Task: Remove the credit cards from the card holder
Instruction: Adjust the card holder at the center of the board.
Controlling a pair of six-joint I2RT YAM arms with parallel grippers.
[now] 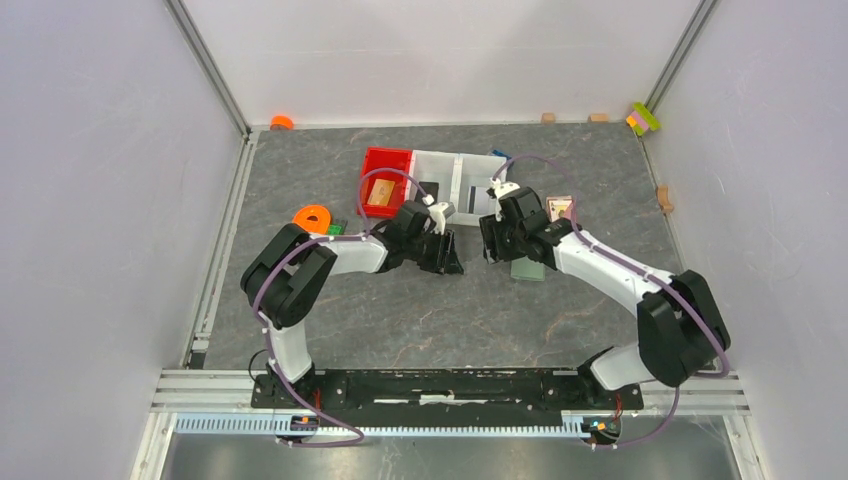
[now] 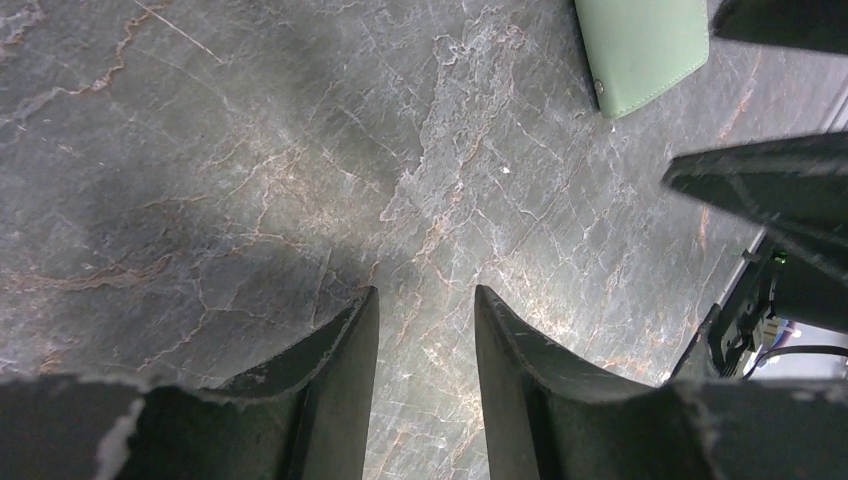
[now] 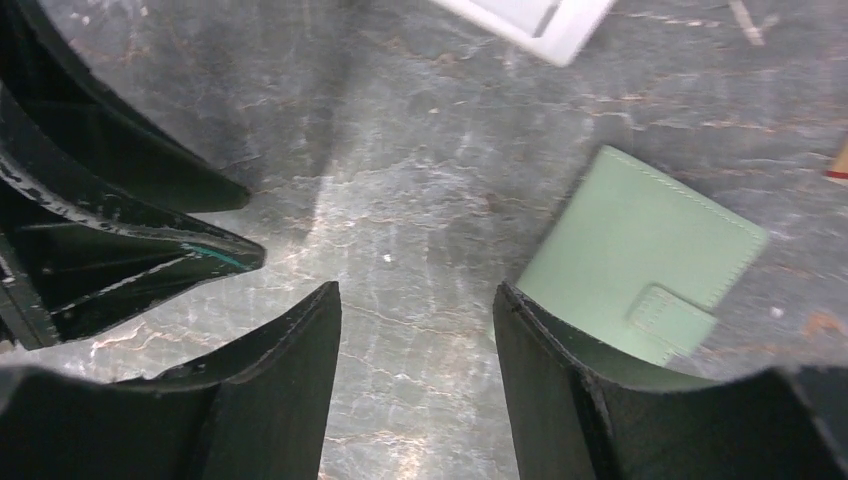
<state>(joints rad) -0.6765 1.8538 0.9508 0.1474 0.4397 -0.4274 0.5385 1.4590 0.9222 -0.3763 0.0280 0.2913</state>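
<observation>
Fingers of the right gripper (image 3: 418, 300) fill the bottom of the right wrist view. They stand spread, with only bare table (image 3: 400, 180) in the gap. The card holder (image 3: 640, 255) lies flat on the table at 2 o'clock from that gap, just beside the outer face of the 3 o'clock finger, which hides its near corner. It is folded shut, with the tab near its 5 o'clock corner. Its outline is close to square and sits skewed to the finger line, the edges running roughly 10-to-4 and 1-to-7. No credit cards show at the holder, so they are judged to be inside.

In the left wrist view the left gripper (image 2: 425, 295) is likewise spread and empty. The card holder (image 2: 645, 45) appears at 1 o'clock, well apart.

In the top view the card holder (image 1: 527, 270) lies at 5 o'clock from the right gripper (image 1: 494, 244), partly under that wrist, and at 3 o'clock from the left gripper (image 1: 449, 254). The right arm is the nearer. The coming move calls for a sideways shift toward the holder and a wrist turn to square the fingers with one edge.
</observation>
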